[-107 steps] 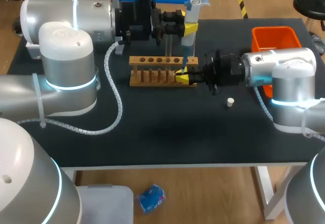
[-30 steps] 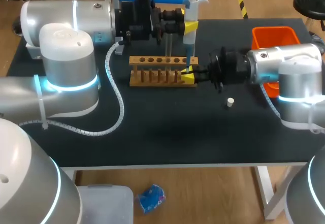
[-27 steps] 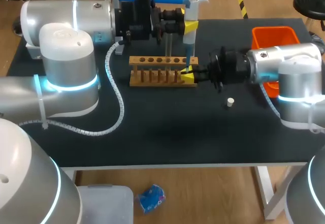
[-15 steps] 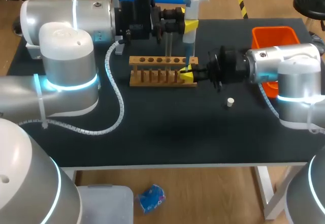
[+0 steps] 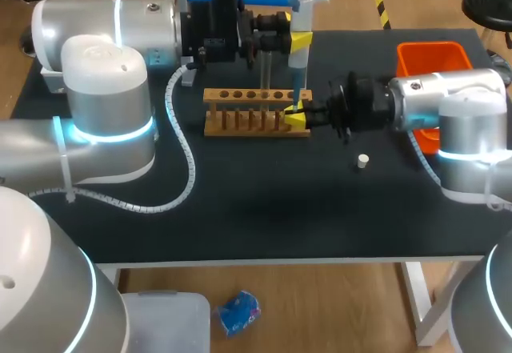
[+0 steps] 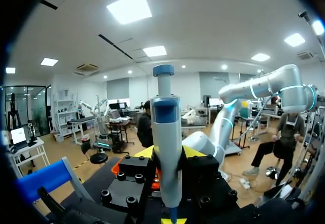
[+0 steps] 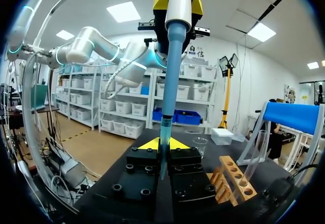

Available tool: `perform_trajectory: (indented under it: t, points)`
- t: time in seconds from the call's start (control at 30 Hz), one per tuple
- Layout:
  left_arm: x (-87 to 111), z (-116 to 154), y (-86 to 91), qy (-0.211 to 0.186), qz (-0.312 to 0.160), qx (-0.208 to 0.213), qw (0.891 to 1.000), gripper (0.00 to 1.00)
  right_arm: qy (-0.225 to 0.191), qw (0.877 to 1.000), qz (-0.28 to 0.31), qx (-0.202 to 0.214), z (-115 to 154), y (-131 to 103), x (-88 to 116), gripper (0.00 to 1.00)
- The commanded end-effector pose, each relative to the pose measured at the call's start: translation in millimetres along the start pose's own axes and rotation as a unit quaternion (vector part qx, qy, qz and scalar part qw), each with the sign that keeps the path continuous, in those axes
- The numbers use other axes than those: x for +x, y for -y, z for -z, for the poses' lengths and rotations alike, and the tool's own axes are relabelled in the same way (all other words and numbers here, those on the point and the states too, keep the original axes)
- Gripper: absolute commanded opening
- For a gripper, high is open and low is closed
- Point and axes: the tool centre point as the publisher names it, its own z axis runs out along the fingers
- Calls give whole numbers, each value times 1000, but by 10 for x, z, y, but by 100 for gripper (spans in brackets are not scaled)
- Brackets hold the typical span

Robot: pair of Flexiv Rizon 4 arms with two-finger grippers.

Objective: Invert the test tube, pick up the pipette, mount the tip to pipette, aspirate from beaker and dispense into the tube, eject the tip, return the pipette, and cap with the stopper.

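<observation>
the pipette is held upright over the right end of the wooden rack, clamped between the fingers of the left gripper, which comes in above and behind the rack. its blue tip points down to that end of the rack. there it is pinched from both sides by the yellow fingers of the right gripper, which lies level with the rack and just off its right end.

a glass test tube is seen standing in the rack at a lean; which hole it sits in cannot be told. a clear beaker is set on the table near the rack. the white stopper lies on the table to the front right of the rack, apart from it. an orange bin is placed well to the right of the rack, behind the right arm.

compared with 3.6 s ago, the right gripper has been drawn back: its yellow tips were then over the rack's right end and are still over it, only slightly further right. the pipette has been raised slightly above the rack. over the last second almost nothing has been shifted. the stopper has been left where it lay.
</observation>
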Motion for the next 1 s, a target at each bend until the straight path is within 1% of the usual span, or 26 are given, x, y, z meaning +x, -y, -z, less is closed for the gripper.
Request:
perform_trajectory:
  t: [0.03,0.6,0.63,0.67,0.7,0.83,1.0]
  points:
    - [-4,-18,-118,2,0,1,1000,0,-1,1000,3,1,-6,-145,-8,0]
    - [-4,-18,-118,2,0,1,1000,0,-2,1000,9,6,16,-215,-25,0]
    - [-4,-18,-118,2,0,1,1000,0,-3,1000,6,8,21,-203,-22,31]
    - [-4,-18,-118,2,0,1,1000,0,-4,1000,2,10,26,-191,-18,81]
    - [-4,-18,-118,2,0,1,1000,0,-5,1000,0,12,32,-179,-9,100]
    - [-4,-18,-118,2,0,1,1000,0,-8,1000,-7,27,76,-133,47,100]
    - [-4,-18,-118,2,0,1,1000,0,-11,998,-19,66,167,-91,143,100]
